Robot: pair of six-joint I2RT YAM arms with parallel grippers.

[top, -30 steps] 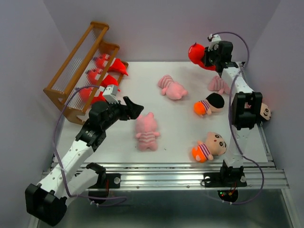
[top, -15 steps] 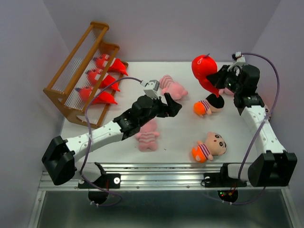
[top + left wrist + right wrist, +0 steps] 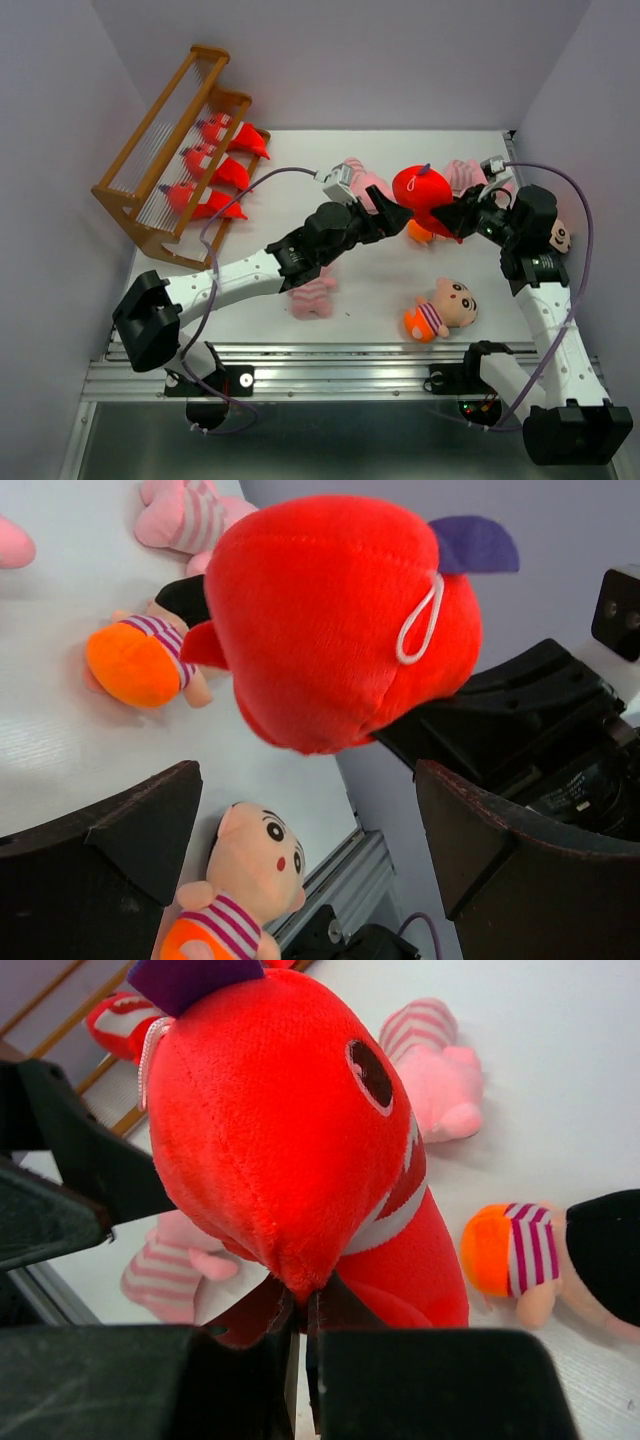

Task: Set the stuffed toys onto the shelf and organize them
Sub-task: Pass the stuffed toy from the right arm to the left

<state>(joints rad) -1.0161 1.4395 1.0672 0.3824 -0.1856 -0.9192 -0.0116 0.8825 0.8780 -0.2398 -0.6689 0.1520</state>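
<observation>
My right gripper [image 3: 449, 213] is shut on a red toothy monster [image 3: 421, 190] and holds it above the table's middle; its pinch on the toy's lower seam [image 3: 305, 1308] shows in the right wrist view. My left gripper [image 3: 396, 214] is open and empty, right beside the monster on its left; the monster [image 3: 330, 620] fills the left wrist view beyond the spread fingers [image 3: 140, 825]. The wooden shelf [image 3: 150, 150] at the far left holds three red monsters [image 3: 215, 166]. Pink pigs [image 3: 353, 178] [image 3: 313, 292] [image 3: 463, 175] and boy dolls [image 3: 441, 309] [image 3: 416, 232] [image 3: 558, 237] lie on the table.
The left arm stretches over the near pig. One boy doll [image 3: 140, 660] lies under the held monster. The metal rail [image 3: 350, 360] runs along the front edge. Grey walls close in the back and right sides.
My right gripper has carried the red monster from the far side up and toward the front to the middle. My left arm has reached right, from near the shelf to beside the monster.
</observation>
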